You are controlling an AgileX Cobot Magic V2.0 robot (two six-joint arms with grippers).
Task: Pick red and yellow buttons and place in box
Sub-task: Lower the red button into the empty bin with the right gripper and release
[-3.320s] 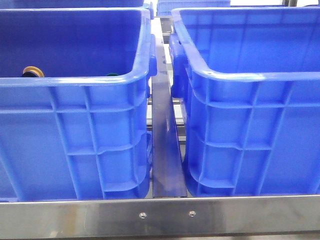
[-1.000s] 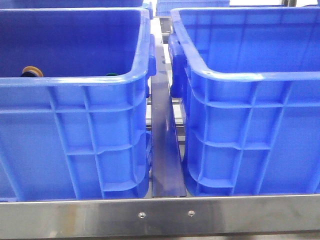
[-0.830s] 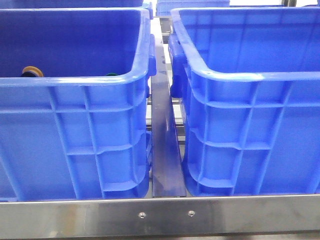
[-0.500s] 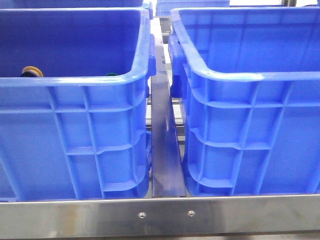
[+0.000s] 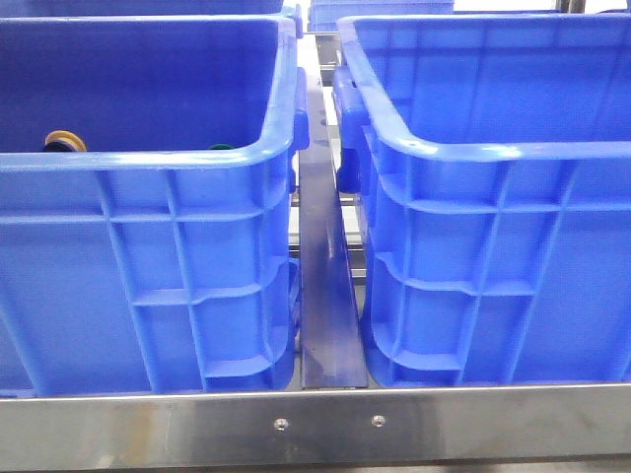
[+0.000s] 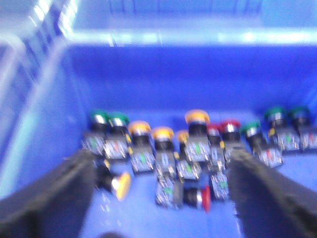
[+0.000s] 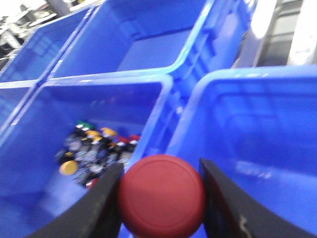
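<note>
The right crate [image 5: 493, 197] has not moved; both arms hidden in front view.

almost nothing differs in the front view: the right crate [image 5: 493, 197] sits at the same height in frame as before.

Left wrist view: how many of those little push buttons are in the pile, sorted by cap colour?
The view is blurred, so these are best counts.
Green-capped buttons: 5
Yellow-capped buttons: 5
Red-capped buttons: 3
Total: 13
Not counted: the red button held in the right gripper.
</note>
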